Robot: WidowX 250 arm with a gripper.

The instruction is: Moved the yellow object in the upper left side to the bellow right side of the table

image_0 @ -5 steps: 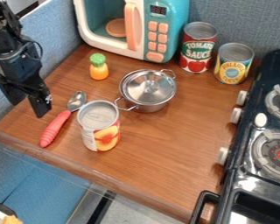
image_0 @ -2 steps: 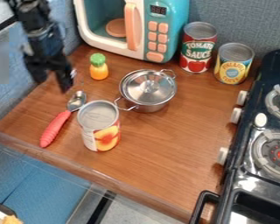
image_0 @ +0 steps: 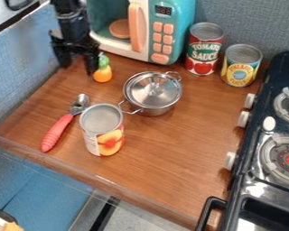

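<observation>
The yellow pineapple toy [image_0: 102, 75] stood upright at the upper left of the table [image_0: 165, 158], partly hidden by the gripper [image_0: 77, 64], whose fingers were well spread and held nothing. Only the approach seemed nearly done; grasping, lifting and carrying past the lidded pot [image_0: 153, 91] to the lower right remained.

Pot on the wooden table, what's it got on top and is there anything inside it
A shiny lid sits on top of the pot. The lid covers the opening, so I can't tell whether anything is inside.
</observation>
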